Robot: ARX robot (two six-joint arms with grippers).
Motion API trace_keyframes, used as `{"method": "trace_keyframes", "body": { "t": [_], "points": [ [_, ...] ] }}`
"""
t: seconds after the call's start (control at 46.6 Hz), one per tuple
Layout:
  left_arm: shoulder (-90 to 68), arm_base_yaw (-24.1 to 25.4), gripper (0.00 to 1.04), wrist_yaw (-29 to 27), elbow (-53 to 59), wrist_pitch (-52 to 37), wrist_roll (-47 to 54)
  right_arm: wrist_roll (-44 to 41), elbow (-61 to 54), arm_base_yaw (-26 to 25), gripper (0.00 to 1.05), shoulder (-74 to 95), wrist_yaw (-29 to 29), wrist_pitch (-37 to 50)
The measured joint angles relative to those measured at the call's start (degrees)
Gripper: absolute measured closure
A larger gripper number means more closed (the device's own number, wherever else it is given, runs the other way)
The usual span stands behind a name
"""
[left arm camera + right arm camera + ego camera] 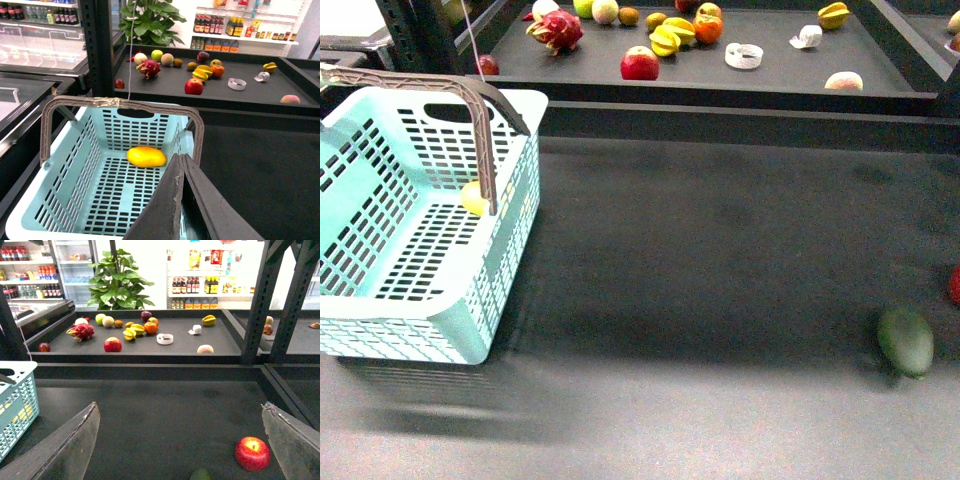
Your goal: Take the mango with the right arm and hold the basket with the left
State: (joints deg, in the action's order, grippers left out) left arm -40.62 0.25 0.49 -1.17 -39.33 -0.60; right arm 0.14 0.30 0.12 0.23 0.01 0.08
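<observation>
The yellow-orange mango (146, 156) lies on the floor of the turquoise basket (65, 165). In the front view the mango (473, 198) shows through the open top of the basket (380, 320), which stands at the left of the dark table. One brown-grey handle (485, 130) is raised. My left gripper (181, 157) is shut with nothing between its fingers, hanging over the basket's near right wall. My right gripper (180, 406) is open and empty above the bare table, far from the basket (15, 405). Neither arm appears in the front view.
A dark green oval fruit (906, 340) lies at the table's front right, beside a red apple (252, 453). The raised shelf (770, 85) behind holds a dragon fruit (557, 30), a red apple (640, 63), star fruits (670, 38) and other fruit.
</observation>
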Motion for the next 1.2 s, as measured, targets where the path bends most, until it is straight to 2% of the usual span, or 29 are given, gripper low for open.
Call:
{"method": "trace_keyframes", "body": {
  "t": [0.536,1.008,1.093,1.201],
  "points": [
    [21.0,-0.2,1.01,-0.5,0.0,19.6,0.2,0.0,0.0,0.0,0.08,0.0,-0.1,0.0],
    [31.0,-0.2,1.01,-0.5,0.0,29.5,0.2,0.0,0.0,0.0,0.08,0.0,0.0,0.0],
    [37.0,-0.2,1.01,-0.5,0.0,37.5,0.2,0.0,0.0,0.0,0.08,0.0,0.0,0.0],
    [40.3,-0.2,1.01,-0.5,0.0,39.1,0.2,0.0,0.0,0.0,0.08,0.0,0.0,0.0]
  ]
}}
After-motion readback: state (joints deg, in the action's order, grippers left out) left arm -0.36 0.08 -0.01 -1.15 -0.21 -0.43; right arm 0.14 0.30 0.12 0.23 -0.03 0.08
